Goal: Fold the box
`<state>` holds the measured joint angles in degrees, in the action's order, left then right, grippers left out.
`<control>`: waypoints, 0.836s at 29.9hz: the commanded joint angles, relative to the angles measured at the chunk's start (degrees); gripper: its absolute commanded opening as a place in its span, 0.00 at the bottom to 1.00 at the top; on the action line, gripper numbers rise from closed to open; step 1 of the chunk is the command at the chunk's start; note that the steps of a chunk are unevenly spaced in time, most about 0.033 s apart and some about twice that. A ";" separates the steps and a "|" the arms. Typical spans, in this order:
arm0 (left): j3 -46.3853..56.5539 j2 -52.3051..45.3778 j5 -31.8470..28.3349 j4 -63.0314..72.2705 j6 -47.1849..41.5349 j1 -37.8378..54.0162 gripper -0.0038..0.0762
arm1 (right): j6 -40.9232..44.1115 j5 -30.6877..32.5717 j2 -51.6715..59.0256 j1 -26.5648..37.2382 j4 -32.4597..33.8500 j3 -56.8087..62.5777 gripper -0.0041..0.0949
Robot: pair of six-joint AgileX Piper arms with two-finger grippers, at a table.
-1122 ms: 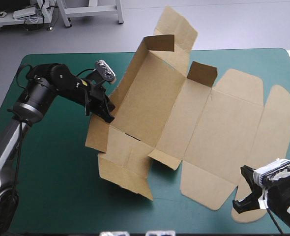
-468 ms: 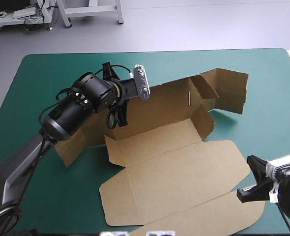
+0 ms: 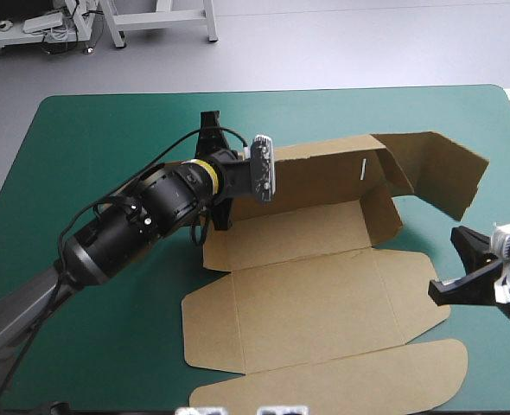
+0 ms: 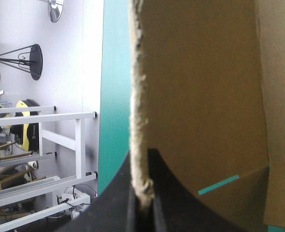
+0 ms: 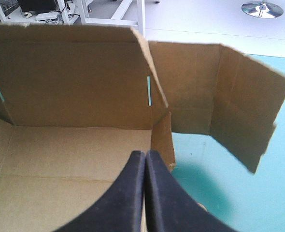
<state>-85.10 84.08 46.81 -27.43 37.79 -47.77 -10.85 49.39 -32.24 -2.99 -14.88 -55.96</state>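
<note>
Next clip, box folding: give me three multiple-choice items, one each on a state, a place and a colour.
1. The rounded flap of the box: A stands upright; B is rolled; C lies flat.
2. The left gripper holds: A the raised far wall; B the rounded flap; C nothing.
3. The table cover is: A red; B teal-green; C white.
C: it lies level on the cover. A: the board's edge sits between the fingers. B: seen all round the box.

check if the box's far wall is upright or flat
Upright: the box's far wall rises from the flat base, its edge pinched in the left claw.
</note>
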 commanded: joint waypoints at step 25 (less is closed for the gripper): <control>28.14 -17.73 -27.00 -16.27 -5.64 -0.61 0.04 | -1.34 7.43 -31.97 -0.26 -6.81 -26.40 0.03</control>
<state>-55.35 67.97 23.44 -42.22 32.74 -47.84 -11.59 58.59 -61.48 -2.99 -20.51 -78.94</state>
